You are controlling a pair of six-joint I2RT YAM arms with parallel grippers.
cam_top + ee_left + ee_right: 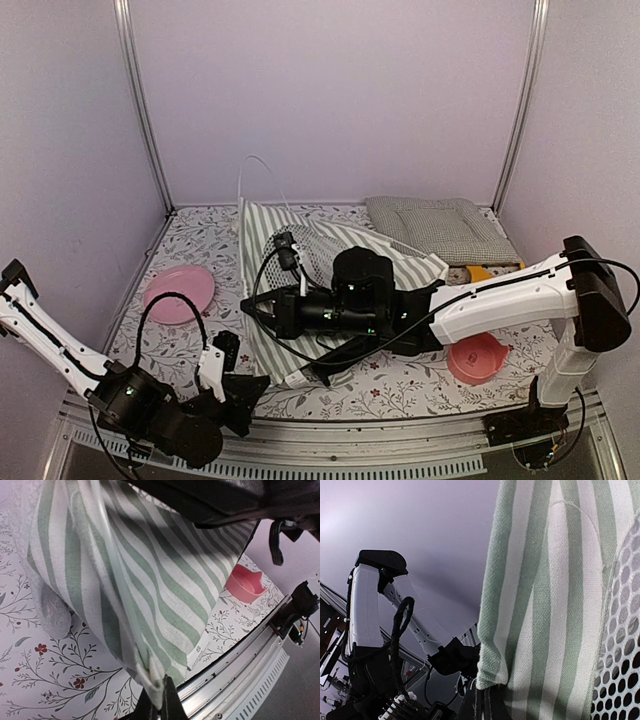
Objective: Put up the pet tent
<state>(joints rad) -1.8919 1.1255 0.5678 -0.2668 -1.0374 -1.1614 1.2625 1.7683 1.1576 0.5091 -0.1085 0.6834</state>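
Left pincer (160,700) and right pincer (486,695), bottom centre, each clamp shut on the pet tent (262,240) hem; mid-unfolding, I must next spread it upright.

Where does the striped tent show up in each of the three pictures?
Top external: the pet tent sits mid-table, partly under the right arm.
Left wrist: it fills the upper middle, its corner pinched in the left claw.
Right wrist: it hangs along the right half, above the right claw.
Shared landmark: the pink bowl, seen from above and from the left wrist only.
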